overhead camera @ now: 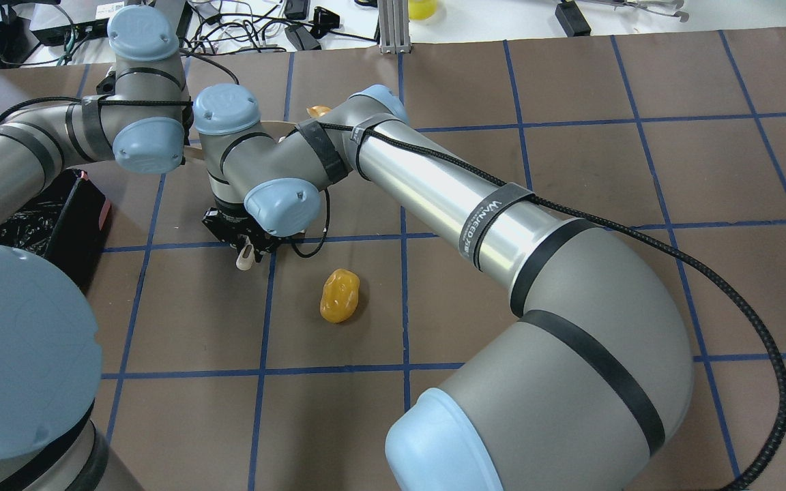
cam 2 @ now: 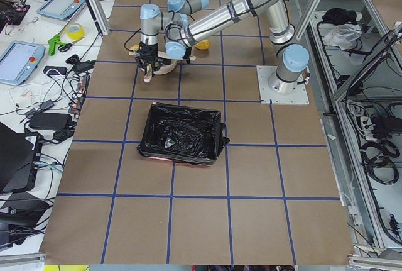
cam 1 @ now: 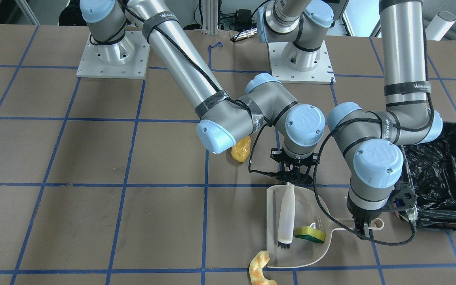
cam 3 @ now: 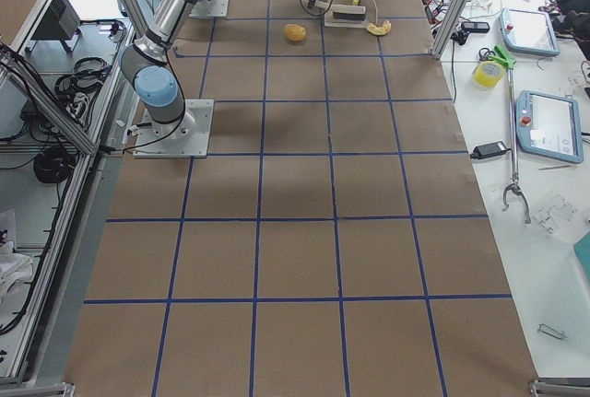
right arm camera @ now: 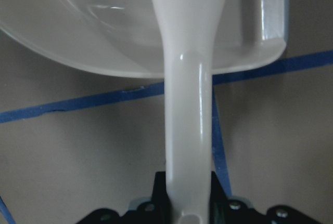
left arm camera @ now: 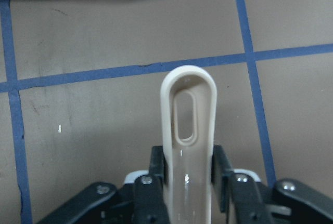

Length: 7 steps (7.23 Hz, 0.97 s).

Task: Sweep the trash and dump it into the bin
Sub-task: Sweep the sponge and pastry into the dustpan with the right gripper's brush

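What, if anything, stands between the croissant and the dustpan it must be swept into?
Nothing visible does. The tan striped curved croissant lies on the table right at a corner of the beige plastic dustpan. The beige dark-bristled brush, held by the right gripper, lies over the pan, not between them.

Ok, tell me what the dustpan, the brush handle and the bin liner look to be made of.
The dustpan looks like moulded plastic, beige and glossy, with light streaks on its curved wall. The brush handle seems to be the same smooth beige plastic, with a bright highlight running along it. The bin liner is probably thin black plastic film: it is crinkled, with shiny creases.
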Motion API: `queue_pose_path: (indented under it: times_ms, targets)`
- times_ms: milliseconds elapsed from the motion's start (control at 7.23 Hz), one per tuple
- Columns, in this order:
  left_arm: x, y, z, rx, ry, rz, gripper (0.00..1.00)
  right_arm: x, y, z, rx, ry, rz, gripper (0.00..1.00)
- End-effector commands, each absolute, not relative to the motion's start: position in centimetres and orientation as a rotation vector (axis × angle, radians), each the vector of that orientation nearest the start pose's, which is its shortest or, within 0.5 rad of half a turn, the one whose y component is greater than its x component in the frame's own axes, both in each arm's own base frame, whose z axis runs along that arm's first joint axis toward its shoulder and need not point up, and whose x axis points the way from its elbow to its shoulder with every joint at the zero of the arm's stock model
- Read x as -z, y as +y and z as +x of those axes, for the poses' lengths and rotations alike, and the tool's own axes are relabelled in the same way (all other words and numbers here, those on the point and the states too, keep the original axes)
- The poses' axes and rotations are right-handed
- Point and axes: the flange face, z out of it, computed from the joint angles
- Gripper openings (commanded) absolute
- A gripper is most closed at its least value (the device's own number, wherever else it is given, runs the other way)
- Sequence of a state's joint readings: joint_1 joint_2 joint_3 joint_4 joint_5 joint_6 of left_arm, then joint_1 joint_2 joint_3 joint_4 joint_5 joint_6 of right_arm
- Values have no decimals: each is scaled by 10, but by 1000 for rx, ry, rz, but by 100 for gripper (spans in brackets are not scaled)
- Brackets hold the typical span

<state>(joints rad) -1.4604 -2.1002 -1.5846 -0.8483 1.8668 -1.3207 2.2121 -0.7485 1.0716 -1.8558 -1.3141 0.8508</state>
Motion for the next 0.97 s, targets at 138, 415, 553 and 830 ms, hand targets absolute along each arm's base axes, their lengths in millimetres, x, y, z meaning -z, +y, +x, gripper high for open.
queue_pose_path:
  times_ms: [138,415,553,830]
  targets:
    - [-252,-673,-30,473,2213,-1969,0,-264,-563,529,-285,3064,116,9]
    - [-253,-673,-30,475,2218,-1964,0,-277,-606,468,-242,3101,-144,10]
    - [-251,-672,-30,470,2219,-1960,0,-272,-629,442,-237,3083,-248,10]
    - [-251,-672,-30,469,2220,-1961,0,-258,-681,424,-162,3112,-357,10]
